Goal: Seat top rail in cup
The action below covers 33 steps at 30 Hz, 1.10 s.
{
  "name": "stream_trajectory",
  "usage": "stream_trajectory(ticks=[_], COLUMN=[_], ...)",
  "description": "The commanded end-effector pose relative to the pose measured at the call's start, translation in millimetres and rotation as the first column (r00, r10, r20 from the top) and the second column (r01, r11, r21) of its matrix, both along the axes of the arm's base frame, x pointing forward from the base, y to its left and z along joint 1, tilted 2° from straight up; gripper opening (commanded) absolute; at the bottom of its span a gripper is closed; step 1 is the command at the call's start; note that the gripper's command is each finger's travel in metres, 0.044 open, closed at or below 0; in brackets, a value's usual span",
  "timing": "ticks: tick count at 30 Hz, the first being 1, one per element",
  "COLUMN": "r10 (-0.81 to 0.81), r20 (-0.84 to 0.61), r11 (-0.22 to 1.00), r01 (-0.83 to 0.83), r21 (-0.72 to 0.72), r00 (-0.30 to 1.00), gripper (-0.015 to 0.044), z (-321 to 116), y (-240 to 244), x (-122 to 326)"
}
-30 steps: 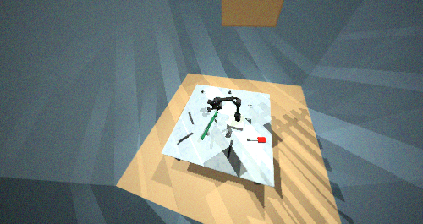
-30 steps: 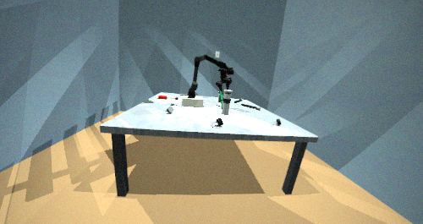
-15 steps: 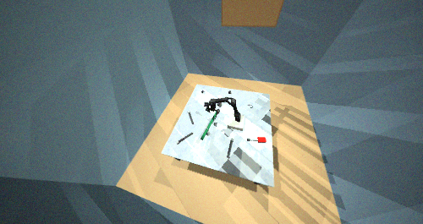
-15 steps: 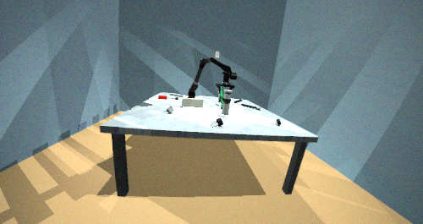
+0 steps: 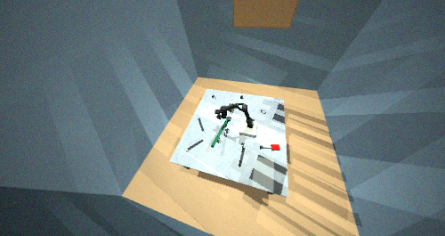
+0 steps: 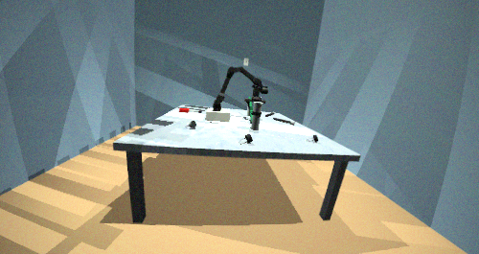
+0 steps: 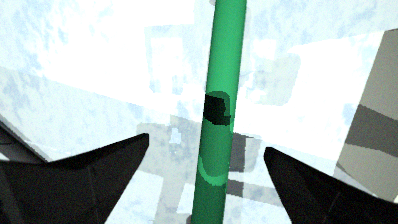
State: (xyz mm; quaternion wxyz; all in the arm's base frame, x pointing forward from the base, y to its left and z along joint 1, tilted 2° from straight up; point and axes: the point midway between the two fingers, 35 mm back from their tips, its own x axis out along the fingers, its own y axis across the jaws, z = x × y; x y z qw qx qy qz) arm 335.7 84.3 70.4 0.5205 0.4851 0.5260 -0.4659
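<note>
The green rail (image 5: pixel 218 136) (image 6: pixel 251 109) (image 7: pixel 226 55) slants above the table; in the wrist view it runs from top to bottom, with dark shadow patches on it. My gripper (image 5: pixel 220 115) (image 6: pixel 255 100) (image 7: pixel 206 145) is wide open. Its fingertips stand on either side of the rail in the wrist view, with a gap on both sides; their height relative to it is unclear. The big post (image 6: pixel 256 123) stands upright by the rail's far end, with a dark band (image 6: pixel 256 113) around it. The rail-end cup, the cut end's seating and the loop cap cannot be made out.
The arm's pale base (image 5: pixel 247 132) (image 6: pixel 217 116) stands beside the rail. A red block (image 5: pixel 275 147) (image 6: pixel 184 110) lies farther off. Dark rods (image 5: pixel 201 125) (image 5: pixel 241 156) and small dark fittings (image 6: pixel 248 138) (image 6: pixel 315 138) lie around on the table (image 5: pixel 231 174).
</note>
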Motion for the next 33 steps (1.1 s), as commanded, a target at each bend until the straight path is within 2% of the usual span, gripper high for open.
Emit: stream_trajectory(ticks=[1,33], r10=[-0.004,-0.004], r20=[-0.004,-0.004], r11=[1.0,1.0], r01=[0.004,0.004], r21=[-0.007,-0.007], r00=[1.0,1.0], gripper=[0.044,0.044], z=[-12,-56], y=[-1,0], x=[-1,0])
